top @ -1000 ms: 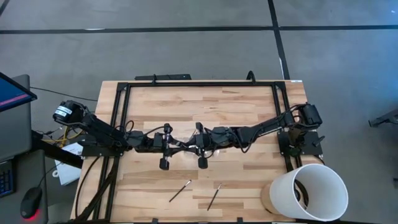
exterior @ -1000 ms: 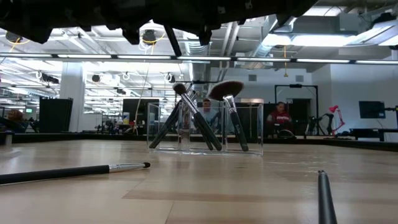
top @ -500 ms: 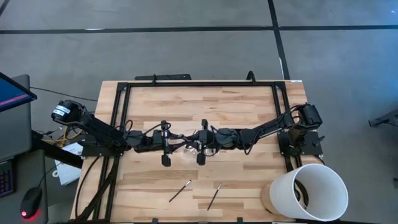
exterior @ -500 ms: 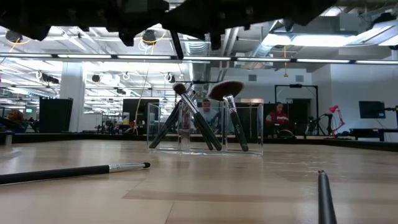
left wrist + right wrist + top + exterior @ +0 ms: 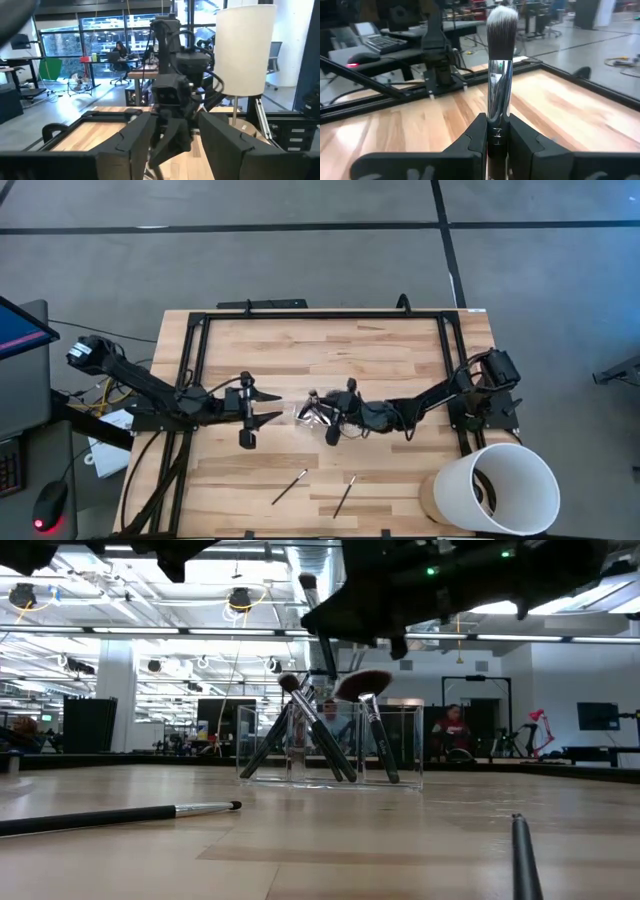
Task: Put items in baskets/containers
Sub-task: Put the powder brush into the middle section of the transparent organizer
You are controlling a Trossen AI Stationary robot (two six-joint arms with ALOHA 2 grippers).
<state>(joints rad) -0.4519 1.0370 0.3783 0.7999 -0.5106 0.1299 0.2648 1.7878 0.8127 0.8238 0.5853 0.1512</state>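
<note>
A clear tray (image 5: 400, 748) stands mid-table with several dark-handled brushes (image 5: 318, 735) leaning in it, heads up; one has a fan head (image 5: 362, 683). In the high view the tray (image 5: 304, 413) shows between the two grippers. My right gripper (image 5: 496, 122) hovers over it, shut on a silver-ferruled brush (image 5: 500, 55). In the low view this brush (image 5: 318, 625) stands above the tray. My left gripper (image 5: 268, 407) stands open with nothing in it, left of the tray. Two more brushes (image 5: 290, 486) (image 5: 345, 495) lie flat near the table's near edge. My right gripper pinches the brush's dark handle (image 5: 496, 136) just below the silver ferrule, between its two fingers. The fingers come about level from the table's right and lie across the handle. The brush stands nearly upright, bristles (image 5: 307, 582) up, its lower end above the tray and clear of the table.
A lamp with a large white shade (image 5: 497, 485) stands at the table's near right corner. A black frame (image 5: 320, 314) runs round the table's far and side edges. In the low view the loose brushes (image 5: 120, 815) (image 5: 522, 850) lie in front of the tray.
My left gripper has opened, let go of the brush, risen and drawn back toward the table's left edge. My right gripper has kept the brush, rolled and sunk over the tray, so the brush now stands bristles up above it.
</note>
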